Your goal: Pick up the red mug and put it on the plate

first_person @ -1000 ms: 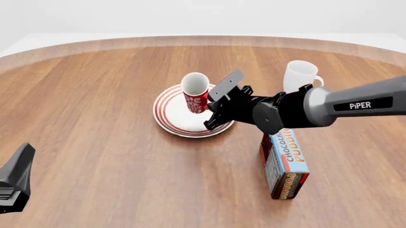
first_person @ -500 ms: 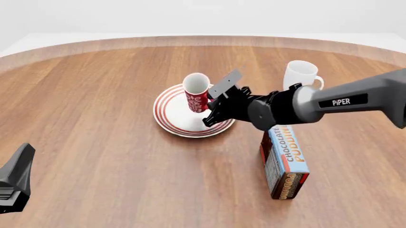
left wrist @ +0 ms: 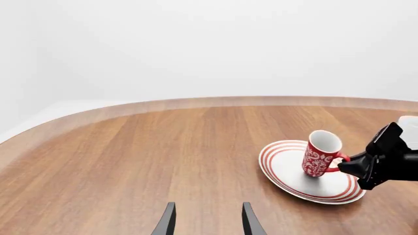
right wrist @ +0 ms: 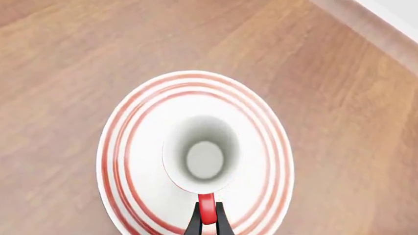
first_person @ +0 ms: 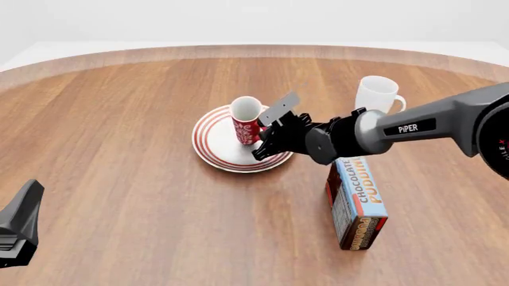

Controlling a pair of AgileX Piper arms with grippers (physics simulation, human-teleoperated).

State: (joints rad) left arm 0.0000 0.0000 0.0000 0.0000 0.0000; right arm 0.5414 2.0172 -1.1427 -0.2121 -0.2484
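Red mug [first_person: 245, 121] handle in clamped right claw [first_person: 265, 138], on plate [first_person: 208, 146]; left claw [left wrist: 207, 221] apart.

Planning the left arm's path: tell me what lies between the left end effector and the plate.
Only bare wooden table: the left wrist view shows nothing between the left end effector and the plate.

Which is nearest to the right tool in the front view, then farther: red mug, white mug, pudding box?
1. Red mug: on the plate, its handle in the right tool.
2. Pudding box: under the right arm, nearer the camera.
3. White mug: behind the arm.
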